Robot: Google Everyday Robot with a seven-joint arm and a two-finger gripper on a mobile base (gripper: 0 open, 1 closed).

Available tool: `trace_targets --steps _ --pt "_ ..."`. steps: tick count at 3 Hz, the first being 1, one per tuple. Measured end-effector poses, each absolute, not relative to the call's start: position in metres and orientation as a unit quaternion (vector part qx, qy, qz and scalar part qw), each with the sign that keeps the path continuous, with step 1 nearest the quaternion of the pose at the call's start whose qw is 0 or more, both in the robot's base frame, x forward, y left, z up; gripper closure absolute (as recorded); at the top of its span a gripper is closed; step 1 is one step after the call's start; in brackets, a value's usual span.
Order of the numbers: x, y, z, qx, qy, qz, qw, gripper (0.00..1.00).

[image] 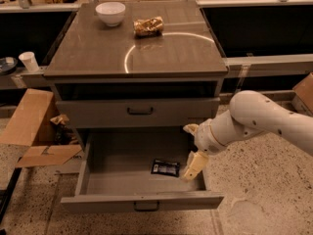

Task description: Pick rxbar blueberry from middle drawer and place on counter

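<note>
The rxbar blueberry (pixel 165 168) lies flat on the floor of the middle drawer (pixel 142 202), which is pulled fully out, right of its centre. My gripper (pixel 192 147) is open and empty. It hangs over the drawer's right side, just right of the bar. Its lower finger (pixel 194 164) reaches down to about the bar's level, a short gap from the bar's right end. The counter (pixel 98 53) is the cabinet's glossy top with a pale ring of glare.
A white bowl (pixel 110 12) and a crinkly golden-brown snack packet (pixel 148 26) sit at the counter's back. The upper handled drawer (pixel 140 111) is shut. Cardboard boxes (pixel 34 131) lie on the floor at left, and a paper cup (pixel 29 61) stands on a left shelf.
</note>
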State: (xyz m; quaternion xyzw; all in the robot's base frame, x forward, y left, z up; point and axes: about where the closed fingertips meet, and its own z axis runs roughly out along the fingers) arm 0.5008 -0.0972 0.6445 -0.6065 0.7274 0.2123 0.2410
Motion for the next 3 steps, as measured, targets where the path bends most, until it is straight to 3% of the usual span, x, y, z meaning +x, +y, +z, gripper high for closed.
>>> trace_targets --steps 3 --pt "0.529 -0.1 0.559 -0.588 0.757 0.198 0.204 0.0"
